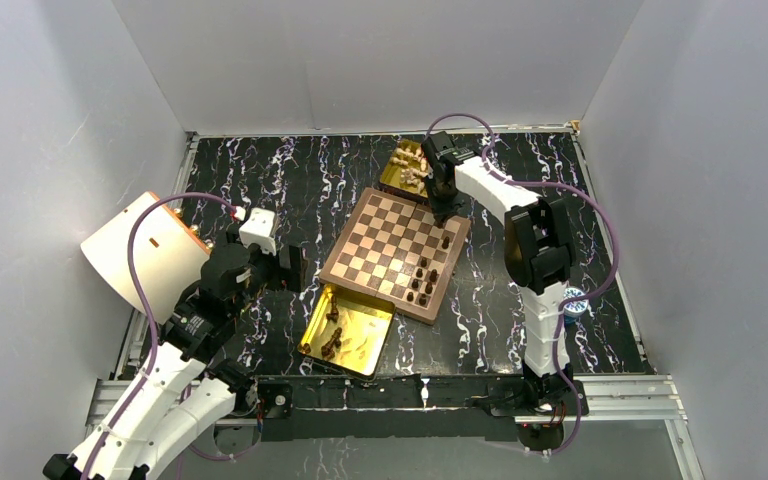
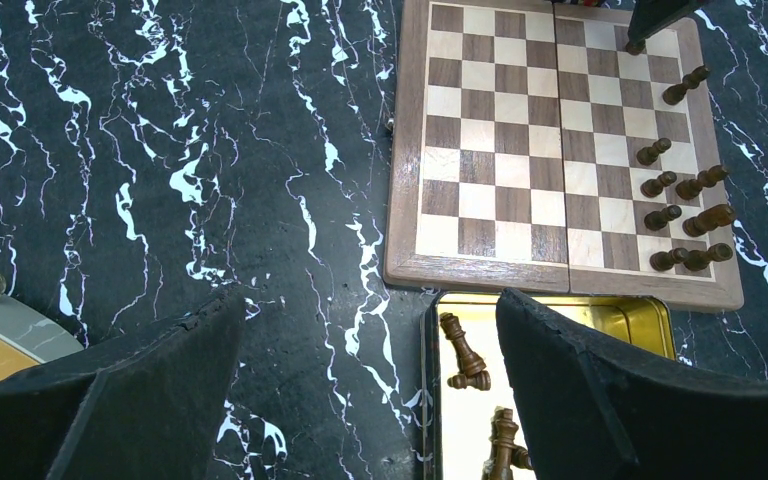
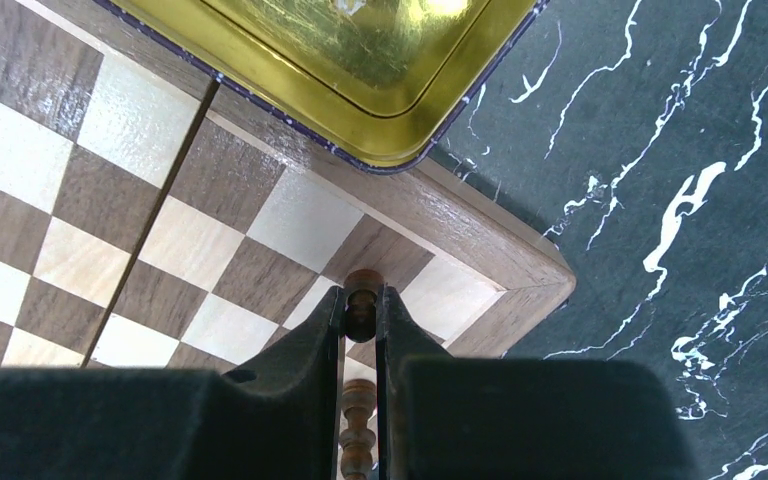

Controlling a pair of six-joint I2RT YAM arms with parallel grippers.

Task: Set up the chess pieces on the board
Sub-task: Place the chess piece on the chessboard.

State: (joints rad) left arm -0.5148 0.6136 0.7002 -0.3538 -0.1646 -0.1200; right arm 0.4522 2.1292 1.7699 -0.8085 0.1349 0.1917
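Observation:
The board (image 1: 390,245) lies mid-table, turned at an angle. Several dark chess pieces (image 1: 424,281) stand along its near right edge, and one more (image 1: 446,241) stands farther up that side. My right gripper (image 3: 361,305) is shut on a dark chess piece (image 3: 363,283) over the board's far right corner (image 3: 520,280). Another dark piece (image 3: 357,430) shows below, between the fingers. My left gripper (image 2: 370,390) hangs open and empty over the black table, left of a gold tray (image 2: 640,312) that holds loose dark pieces (image 2: 465,352).
A second gold tray (image 1: 392,178) with pale pieces (image 1: 412,165) touches the board's far edge. A cream, curved object (image 1: 145,250) stands at the left wall. A small blue thing (image 1: 574,303) sits by the right arm. White walls enclose the marbled black table (image 1: 260,180).

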